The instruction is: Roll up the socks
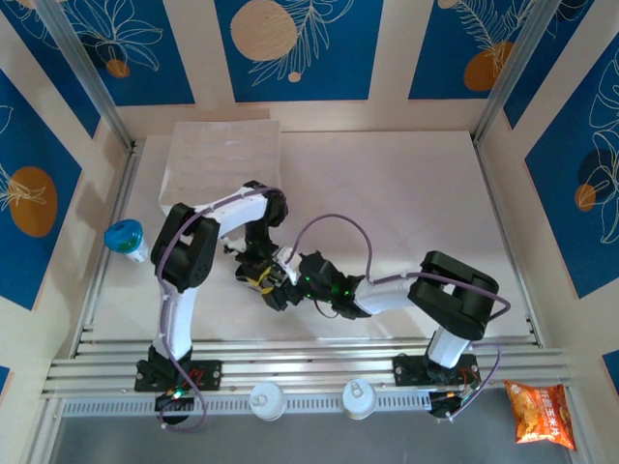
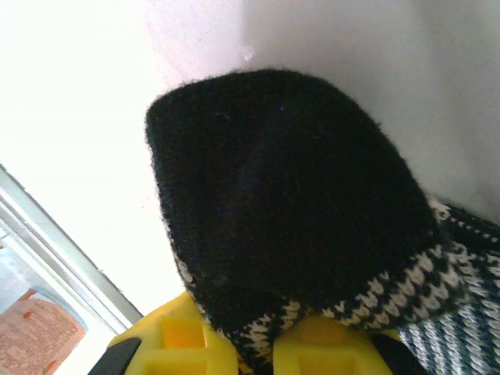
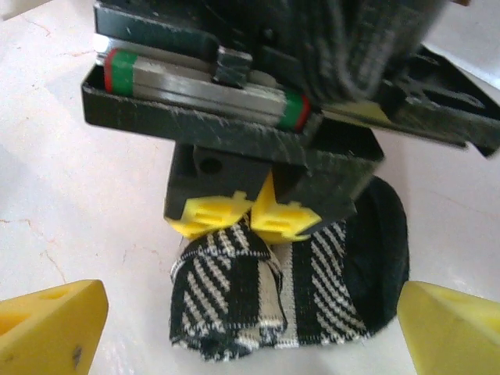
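The left gripper (image 3: 248, 217) pinches the bundled striped sock (image 3: 269, 297), which rests on the white table (image 3: 86, 195). The right gripper (image 3: 251, 326) faces it, fingers (image 3: 55, 324) spread wide to either side.

— What do we have the things resting on?
— We have a pale, faintly veined table (image 1: 416, 184), with metal rails (image 1: 290, 356) along its near edge and sides.
— And what do we see lying on it?
— A white moulded tray (image 1: 221, 159) lies flat in the far left corner. A striped sock (image 3: 266, 301), bunched into a bundle, rests near the middle, well apart from the tray.
— Anything else?
— A blue-topped container (image 1: 127, 239) at the left edge; we cannot tell whether it sits on table or rail.
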Motion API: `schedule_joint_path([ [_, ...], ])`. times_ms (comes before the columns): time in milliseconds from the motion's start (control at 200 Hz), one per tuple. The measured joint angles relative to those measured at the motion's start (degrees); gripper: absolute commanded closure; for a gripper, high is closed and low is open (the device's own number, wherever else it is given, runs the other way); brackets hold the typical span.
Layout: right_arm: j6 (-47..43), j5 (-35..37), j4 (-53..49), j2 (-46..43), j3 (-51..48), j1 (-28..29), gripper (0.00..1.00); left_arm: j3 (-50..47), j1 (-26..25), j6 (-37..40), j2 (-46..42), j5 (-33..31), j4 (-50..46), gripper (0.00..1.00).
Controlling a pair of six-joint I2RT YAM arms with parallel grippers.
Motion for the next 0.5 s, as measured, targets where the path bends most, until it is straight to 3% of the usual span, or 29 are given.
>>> schedule_joint_path([
  [390, 3.9, 0.0, 2.8, 8.2, 3.1, 2.5, 0.27, -2.9, -2.4, 0.1, 0.0, -1.1, -3.2, 1.0],
  [500, 4.9, 0.5, 2.8, 8.8, 4.0, 3.7, 0.38, -3.4, -2.4, 0.5, -0.4, -1.6, -3.0, 1.0],
])
